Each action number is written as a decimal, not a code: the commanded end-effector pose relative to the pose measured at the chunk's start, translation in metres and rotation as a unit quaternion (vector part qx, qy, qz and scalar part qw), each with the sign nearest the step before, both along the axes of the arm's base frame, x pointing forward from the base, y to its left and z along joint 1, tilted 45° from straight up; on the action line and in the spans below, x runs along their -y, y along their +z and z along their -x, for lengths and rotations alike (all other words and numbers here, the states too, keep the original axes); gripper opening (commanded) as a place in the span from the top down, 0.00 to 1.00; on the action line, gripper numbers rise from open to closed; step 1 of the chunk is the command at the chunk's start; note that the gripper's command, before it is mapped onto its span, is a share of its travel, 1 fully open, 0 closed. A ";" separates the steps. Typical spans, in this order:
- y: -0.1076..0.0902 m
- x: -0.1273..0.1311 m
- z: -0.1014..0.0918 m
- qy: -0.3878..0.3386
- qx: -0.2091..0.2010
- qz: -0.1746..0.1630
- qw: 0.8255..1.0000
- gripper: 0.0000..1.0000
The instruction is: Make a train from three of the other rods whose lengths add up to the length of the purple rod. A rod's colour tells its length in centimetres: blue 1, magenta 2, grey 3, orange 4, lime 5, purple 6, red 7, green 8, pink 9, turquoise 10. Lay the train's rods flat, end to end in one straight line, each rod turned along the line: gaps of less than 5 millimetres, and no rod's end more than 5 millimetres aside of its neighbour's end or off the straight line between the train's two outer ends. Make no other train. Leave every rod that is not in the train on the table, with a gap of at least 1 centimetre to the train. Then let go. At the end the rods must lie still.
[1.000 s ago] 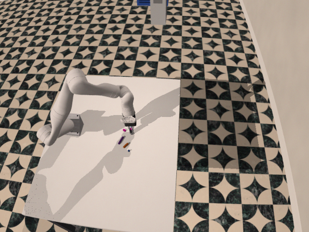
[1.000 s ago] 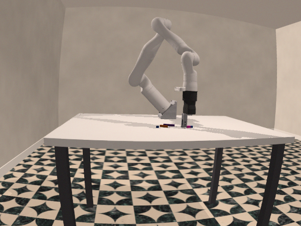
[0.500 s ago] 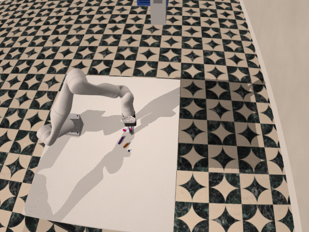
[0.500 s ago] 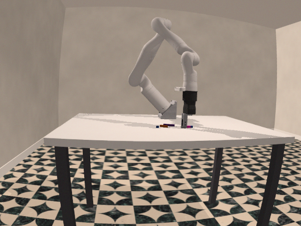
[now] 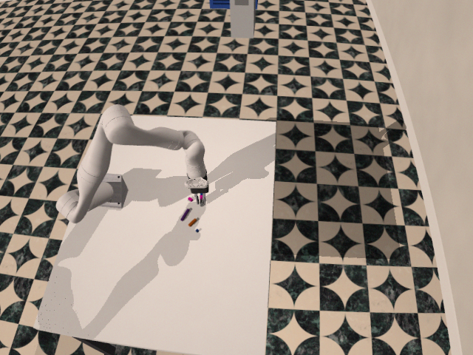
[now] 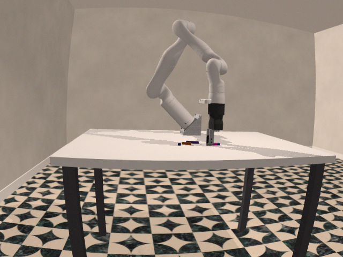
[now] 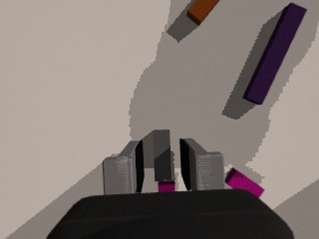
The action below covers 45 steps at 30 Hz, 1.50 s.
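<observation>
My gripper (image 7: 161, 157) (image 5: 201, 203) (image 6: 210, 142) is open and low over the white table (image 5: 152, 286) (image 6: 124, 155). A grey rod (image 7: 160, 144) lies between the fingers with a dark gap on each side. A short magenta piece (image 7: 166, 186) shows at the grey rod's near end. A second magenta rod (image 7: 244, 182) (image 5: 190, 199) (image 6: 215, 144) lies just beside the gripper. The purple rod (image 7: 274, 52) (image 5: 185, 214) (image 6: 192, 142) lies a little farther off. The orange rod (image 7: 201, 9) (image 5: 193, 222) (image 6: 186, 143) lies beside it, and a small blue rod (image 5: 197, 230) (image 6: 179, 144) lies beyond the orange one.
The arm's base block (image 5: 114, 191) (image 6: 192, 128) is mounted at the table's left side in the top view. The table's right edge (image 5: 272, 214) is well away from the rods. A grey pillar (image 5: 242, 17) stands on the floor far behind.
</observation>
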<state>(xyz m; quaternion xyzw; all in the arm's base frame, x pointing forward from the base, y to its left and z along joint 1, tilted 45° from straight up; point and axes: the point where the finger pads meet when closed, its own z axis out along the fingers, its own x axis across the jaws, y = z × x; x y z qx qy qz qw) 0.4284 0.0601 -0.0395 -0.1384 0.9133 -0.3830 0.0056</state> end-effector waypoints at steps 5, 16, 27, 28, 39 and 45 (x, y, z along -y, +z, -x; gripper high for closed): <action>0.000 -0.001 0.001 0.006 -0.005 0.001 1.000 0.46; 0.031 -0.032 0.006 0.006 -0.005 0.001 1.000 0.46; 0.059 -0.059 0.010 0.006 -0.005 0.001 1.000 0.46; 0.060 -0.060 0.010 0.006 -0.005 0.001 1.000 0.46; 0.062 -0.062 0.011 0.006 -0.005 0.001 1.000 0.00; 0.062 -0.062 0.011 0.006 -0.005 0.001 1.000 0.00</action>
